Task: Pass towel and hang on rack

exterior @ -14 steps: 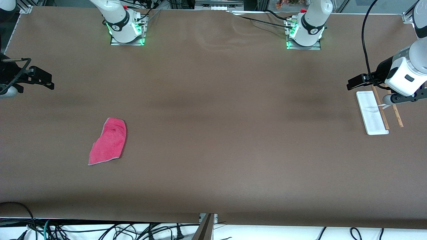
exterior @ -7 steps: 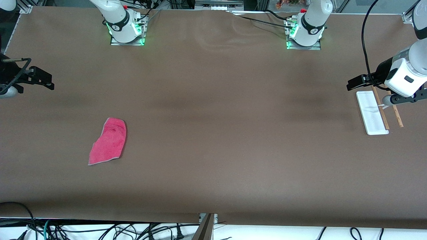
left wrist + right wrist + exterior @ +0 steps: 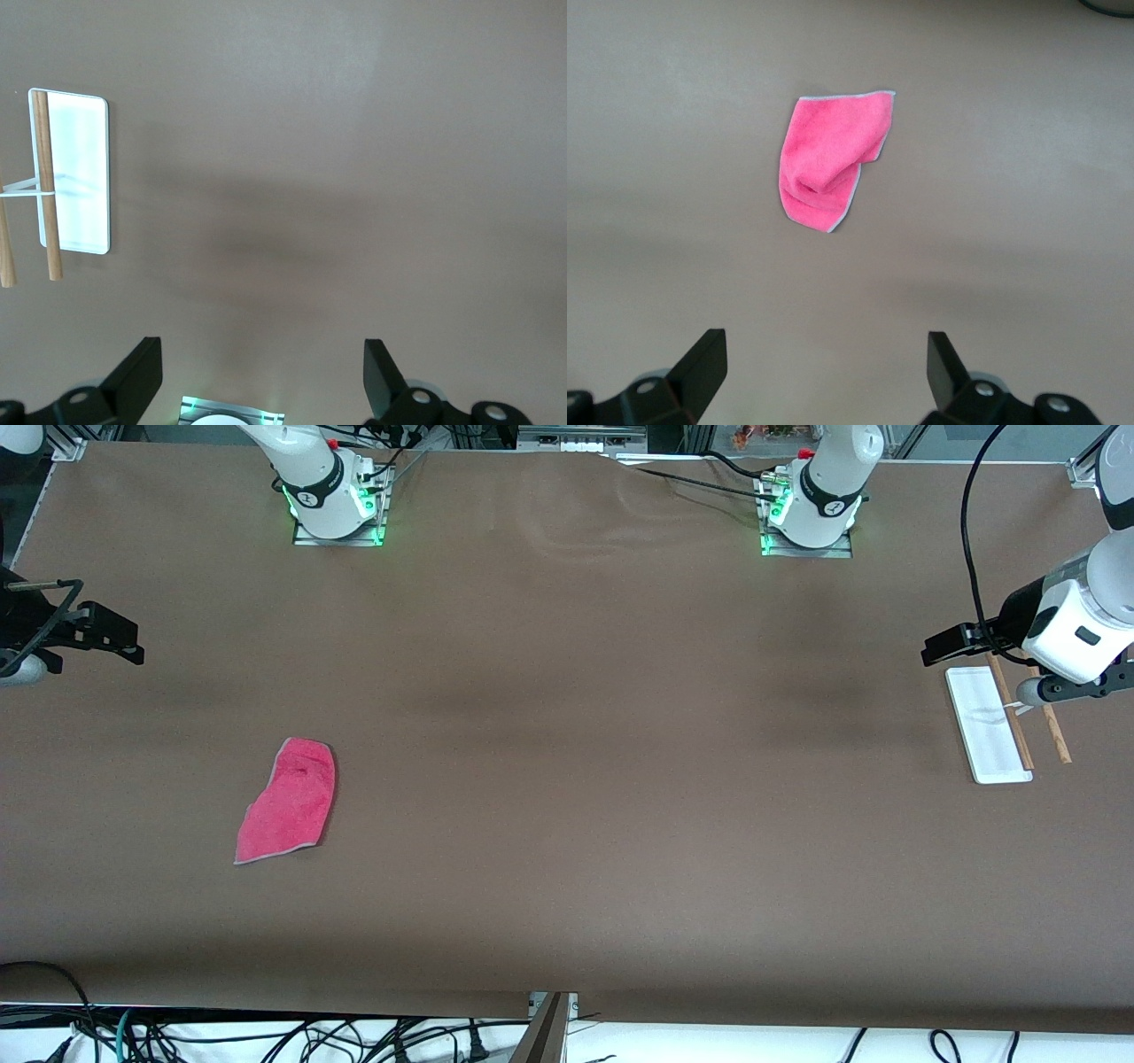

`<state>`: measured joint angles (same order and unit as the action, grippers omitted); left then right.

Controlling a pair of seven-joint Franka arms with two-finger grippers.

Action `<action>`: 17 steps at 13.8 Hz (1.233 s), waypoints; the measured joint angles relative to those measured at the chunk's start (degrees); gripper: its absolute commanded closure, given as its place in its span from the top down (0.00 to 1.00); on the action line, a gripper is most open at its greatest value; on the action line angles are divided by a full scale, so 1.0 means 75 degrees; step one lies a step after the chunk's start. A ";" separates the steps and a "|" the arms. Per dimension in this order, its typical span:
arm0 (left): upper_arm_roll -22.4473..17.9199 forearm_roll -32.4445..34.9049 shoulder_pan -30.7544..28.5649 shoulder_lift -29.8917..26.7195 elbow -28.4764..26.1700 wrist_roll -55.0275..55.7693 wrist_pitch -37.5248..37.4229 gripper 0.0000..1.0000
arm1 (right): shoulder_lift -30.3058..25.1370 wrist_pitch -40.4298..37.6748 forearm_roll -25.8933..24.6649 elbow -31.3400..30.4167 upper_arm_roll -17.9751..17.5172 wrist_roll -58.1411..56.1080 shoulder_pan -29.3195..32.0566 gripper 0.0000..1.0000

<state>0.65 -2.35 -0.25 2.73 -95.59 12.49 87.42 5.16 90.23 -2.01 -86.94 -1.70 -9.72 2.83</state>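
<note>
Pink, grey-edged towel (image 3: 288, 801) lies rumpled on open worktop (image 3: 567, 779); both left pincer (image 3: 261, 376) and right pincer (image 3: 824, 372) hang spread at opposite worktop ends.

Brown table (image 3: 567, 779), matte, faintly wrinkled between the two arm bases. Lying flat on it toward the right arm's end: pink towel (image 3: 289, 801). Standing well apart from the towel, at the left arm's end: rack (image 3: 988, 724).
</note>
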 measured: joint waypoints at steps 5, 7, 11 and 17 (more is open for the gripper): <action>-0.0007 0.0000 -0.0003 0.0014 0.0000 0.0000 0.0000 1.00 | 0.0006 0.0005 0.0000 0.0000 0.0000 0.0000 0.0000 1.00; -0.0018 0.0000 -0.0004 0.0014 0.0000 0.0000 0.0000 1.00 | 0.0023 0.0007 0.0000 0.0000 0.0000 0.0000 0.0000 1.00; -0.0028 0.0000 -0.0004 0.0015 0.0000 0.0000 0.0000 1.00 | 0.0145 0.0129 0.0000 0.0000 -0.0005 0.0000 0.0000 1.00; -0.0031 0.0000 -0.0004 0.0017 0.0000 0.0000 0.0000 1.00 | 0.0987 0.1006 0.0004 -0.0011 -0.0061 0.0000 -0.0250 1.00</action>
<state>0.41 -2.35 -0.29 2.86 -95.59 12.49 87.42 12.56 97.78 -1.98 -87.03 -2.16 -9.72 0.95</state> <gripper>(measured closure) 0.000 0.000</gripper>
